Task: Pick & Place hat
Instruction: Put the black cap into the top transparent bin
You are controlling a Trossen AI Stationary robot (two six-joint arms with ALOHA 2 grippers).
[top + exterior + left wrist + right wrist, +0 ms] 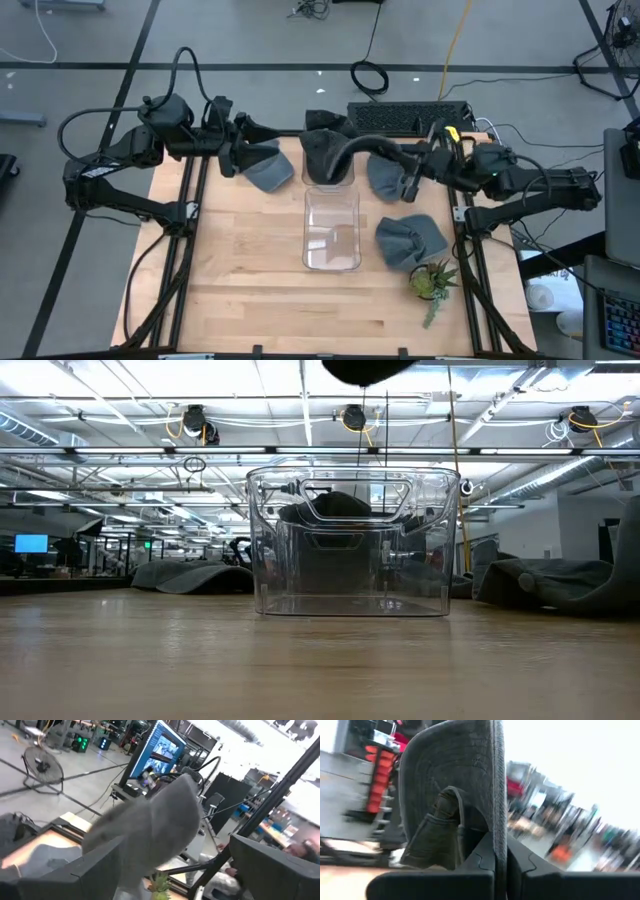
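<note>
Above the table, in the high view, the right gripper [394, 148] is holding a dark hat [330, 152] clenched between its fingers, over the far clear bin [327, 178], which stands just behind the near clear bin [331, 230]. The left gripper [240, 158] is standing with its fingers wide, and a grey hat [268, 168] is lying well below it on the wooden table [250, 290]. To the side of the right gripper, two more grey hats are lying, one [384, 178] near it and one [411, 241] closer to the front, beside a small plant [434, 281].

At table height, the low view is showing the dark hat [368, 370] hanging above the far clear bin.

Past the left fingers [95, 870], which are spread apart, the dark hat [150, 835] is filling the space between them.

Between the right fingers [485, 862], the brim of the dark hat [455, 780] is being pinched, standing upright.
</note>
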